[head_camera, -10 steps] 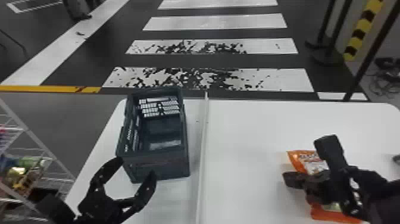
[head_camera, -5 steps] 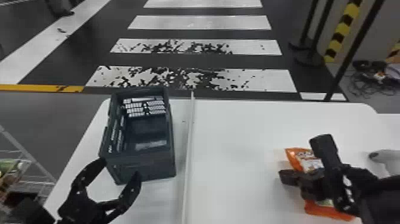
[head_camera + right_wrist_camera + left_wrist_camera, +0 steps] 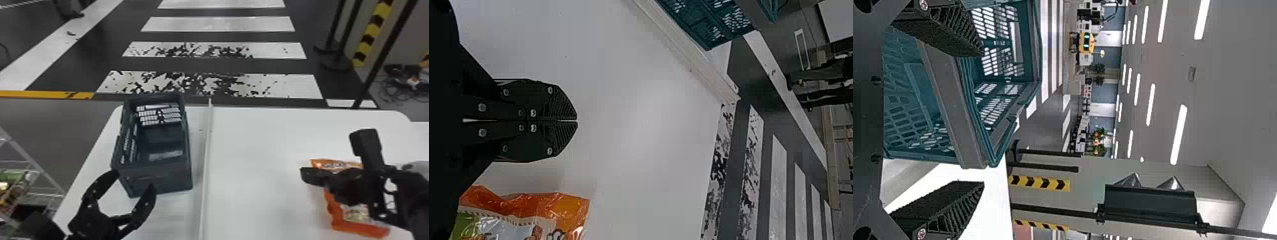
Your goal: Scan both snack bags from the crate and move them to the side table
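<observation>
Crinkly, glossy orange film wraps the snack bag (image 3: pixel 341 223), lying on the smooth white bench (image 3: pixel 255 143), partly hidden by the right pincer (image 3: pixel 311 176). That black pincer is clenched, its flat fingers together and the bag beside them. Across the bench sits the crate (image 3: pixel 156 180), rigid dark plastic (boxy, its walls pierced like a lattice). The left pincer (image 3: pixel 133 181) is released, its ribbed fingers spread wide at the crate's near end. A long pale raised strip (image 3: pixel 206 166) stands between crate and bag; a wire rack (image 3: pixel 24 155) is left of the bench.
</observation>
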Robot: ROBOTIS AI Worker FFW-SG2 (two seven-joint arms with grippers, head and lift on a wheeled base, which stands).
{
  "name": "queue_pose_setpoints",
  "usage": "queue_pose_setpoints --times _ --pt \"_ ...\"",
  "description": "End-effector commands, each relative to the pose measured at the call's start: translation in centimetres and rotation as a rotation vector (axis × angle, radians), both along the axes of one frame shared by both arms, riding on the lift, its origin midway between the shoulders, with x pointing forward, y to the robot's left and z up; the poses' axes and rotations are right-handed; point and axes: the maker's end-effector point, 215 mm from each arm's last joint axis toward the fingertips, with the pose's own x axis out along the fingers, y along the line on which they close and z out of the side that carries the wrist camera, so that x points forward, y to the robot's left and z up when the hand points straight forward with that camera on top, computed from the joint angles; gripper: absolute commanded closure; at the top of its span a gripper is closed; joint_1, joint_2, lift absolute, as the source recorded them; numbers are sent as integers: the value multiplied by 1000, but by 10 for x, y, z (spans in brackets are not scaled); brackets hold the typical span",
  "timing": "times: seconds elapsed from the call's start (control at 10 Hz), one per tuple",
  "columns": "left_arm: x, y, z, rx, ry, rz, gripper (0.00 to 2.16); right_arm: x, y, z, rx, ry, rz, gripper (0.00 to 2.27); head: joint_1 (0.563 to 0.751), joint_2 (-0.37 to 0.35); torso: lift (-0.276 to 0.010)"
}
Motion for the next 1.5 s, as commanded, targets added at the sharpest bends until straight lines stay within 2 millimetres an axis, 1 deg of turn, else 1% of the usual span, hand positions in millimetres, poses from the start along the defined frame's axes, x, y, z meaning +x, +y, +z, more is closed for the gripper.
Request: queue_pose_setpoints --times 0.0,0.1,0.2,0.3,0.4,0.5,0.7,0.9,1.2,1.4 --pt "-1 0 -1 1 2 0 80 5 -20 23 20 -31 -45 1986 695 81 -99" --pt "-1 0 -1 2 2 -1 80 7 -46 30 24 -43 -95 1986 695 71 -99" --pt "0 0 0 3 0 -2 80 3 -70 31 38 -45 -144 1986 695 45 -99" --pt "1 0 0 3 -1 -4 80 -2 -89 32 43 -49 -182 1986 695 10 -99" --pt "1 -1 0 4 0 -6 80 -8 -103 31 45 -49 -207 1986 695 -23 -99" --pt "1 -2 1 3 -3 -8 80 -12 -107 28 49 -56 -219 1986 695 -38 -99" --pt "1 -1 1 5 -3 -7 80 -22 -104 19 60 -62 -223 1986 695 -66 -99" --pt "1 -1 1 6 0 -8 80 -28 -105 11 57 -71 -226 1986 695 -64 -99" --pt "1 -1 0 5 -1 -9 80 -32 -114 -3 46 -69 -238 1986 695 -71 -99" --pt "1 0 0 5 0 -6 80 -35 -110 -15 55 -61 -241 1986 695 -76 -99"
